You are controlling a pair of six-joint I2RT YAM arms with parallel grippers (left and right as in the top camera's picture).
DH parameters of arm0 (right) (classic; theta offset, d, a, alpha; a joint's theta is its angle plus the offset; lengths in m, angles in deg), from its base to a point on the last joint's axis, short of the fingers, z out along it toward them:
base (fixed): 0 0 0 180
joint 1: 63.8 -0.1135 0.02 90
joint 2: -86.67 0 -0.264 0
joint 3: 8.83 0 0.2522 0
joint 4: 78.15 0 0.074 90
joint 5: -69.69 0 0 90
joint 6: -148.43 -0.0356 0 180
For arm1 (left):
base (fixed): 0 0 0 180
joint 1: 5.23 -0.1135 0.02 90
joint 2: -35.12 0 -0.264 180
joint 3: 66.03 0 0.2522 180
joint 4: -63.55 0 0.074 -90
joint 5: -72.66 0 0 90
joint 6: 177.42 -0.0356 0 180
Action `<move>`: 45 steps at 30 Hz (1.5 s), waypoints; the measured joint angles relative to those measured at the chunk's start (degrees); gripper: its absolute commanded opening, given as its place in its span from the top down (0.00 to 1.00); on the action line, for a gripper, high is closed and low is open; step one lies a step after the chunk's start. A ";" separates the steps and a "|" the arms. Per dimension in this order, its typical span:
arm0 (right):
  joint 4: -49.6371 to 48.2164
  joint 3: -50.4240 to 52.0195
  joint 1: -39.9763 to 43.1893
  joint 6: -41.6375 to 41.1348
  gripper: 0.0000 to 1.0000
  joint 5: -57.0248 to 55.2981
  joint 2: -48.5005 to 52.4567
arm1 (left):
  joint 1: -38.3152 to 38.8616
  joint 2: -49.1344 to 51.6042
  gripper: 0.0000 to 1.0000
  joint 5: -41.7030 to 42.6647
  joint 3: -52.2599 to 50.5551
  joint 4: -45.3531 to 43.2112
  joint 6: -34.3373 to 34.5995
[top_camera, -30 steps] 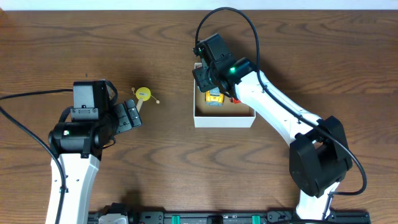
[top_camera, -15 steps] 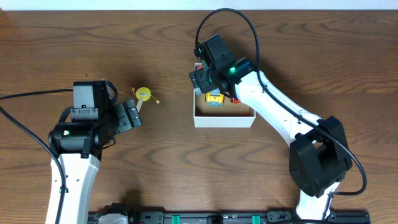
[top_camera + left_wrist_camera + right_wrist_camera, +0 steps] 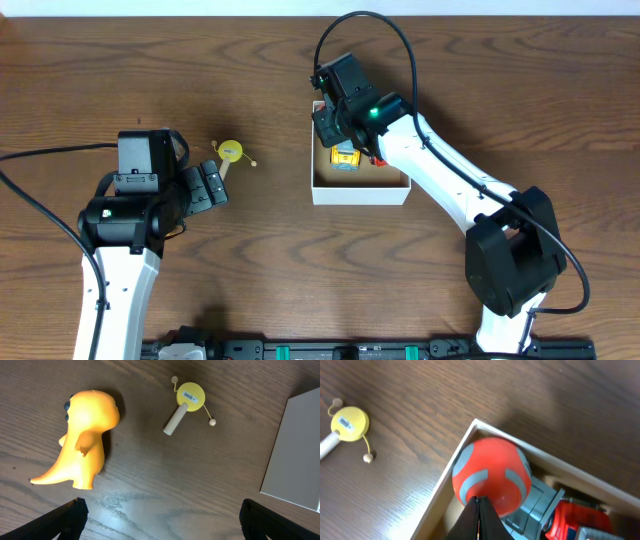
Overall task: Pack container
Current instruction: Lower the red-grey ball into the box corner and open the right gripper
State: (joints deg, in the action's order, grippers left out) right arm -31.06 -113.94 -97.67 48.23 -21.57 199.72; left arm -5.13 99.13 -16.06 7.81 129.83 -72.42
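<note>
Container (image 3: 360, 193) sits under my right gripper (image 3: 479, 510), red-grey ball (image 3: 492, 477) already in its corner. That gripper hangs over the ball, fingers pressed together, pinching nothing I can see. Left gripper (image 3: 161, 517) is spread wide near the yellow dinosaur (image 3: 82, 440) — I'd guess that's the next grab, needs dropping lower first.

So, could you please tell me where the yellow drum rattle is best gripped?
Probably its wooden handle, from straight above, closing across its width: the yellow drum rattle lies flat, the handle is a straight, narrow stick, and the disc trails loose beads.
</note>
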 measured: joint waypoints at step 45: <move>-2.93 -1.18 1.84 0.00 0.99 2.47 4.26 | 0.00 0.00 0.02 0.00 0.00 0.85 0.00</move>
State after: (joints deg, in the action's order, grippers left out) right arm -33.99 -115.12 -95.83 48.23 -19.10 203.98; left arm -5.13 99.13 -16.06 7.81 130.68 -72.42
